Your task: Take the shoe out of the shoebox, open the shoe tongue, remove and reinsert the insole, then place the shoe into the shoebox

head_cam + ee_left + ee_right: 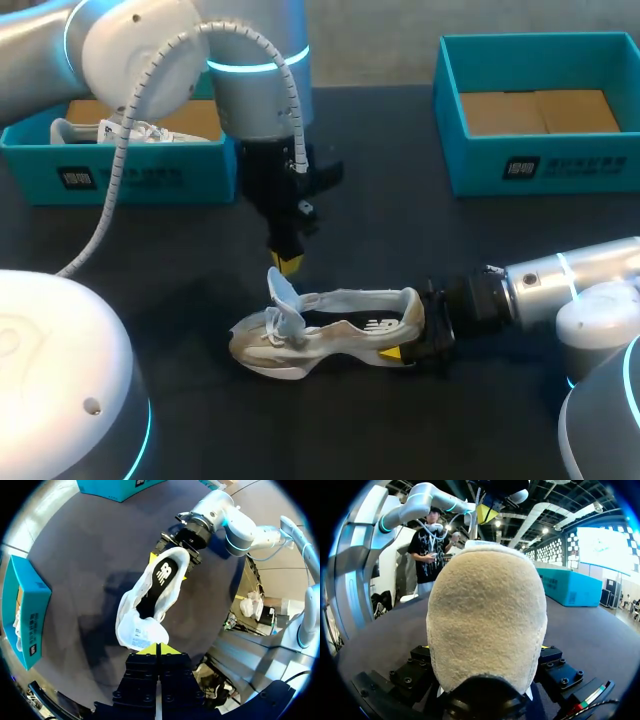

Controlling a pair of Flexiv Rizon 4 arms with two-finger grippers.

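Observation:
A white shoe point(330, 335) stands on its sole at the middle of the dark table, toe toward my left. My left gripper point(288, 262) hangs over the shoe's front and is shut just above the raised tongue point(142, 634), with nothing between its yellow tips point(158, 649). The black insole point(162, 582) shows inside the shoe's opening. My right gripper point(414, 336) comes in low from the right and is shut on the shoe's heel point(487, 620), one finger on each side. The heel hides most of its fingers in the right wrist view.
A teal shoebox point(130, 175) at the back left holds another white shoe point(130, 130). A second teal shoebox point(540, 165) at the back right shows only its cardboard floor. Bare table lies in front of the shoe.

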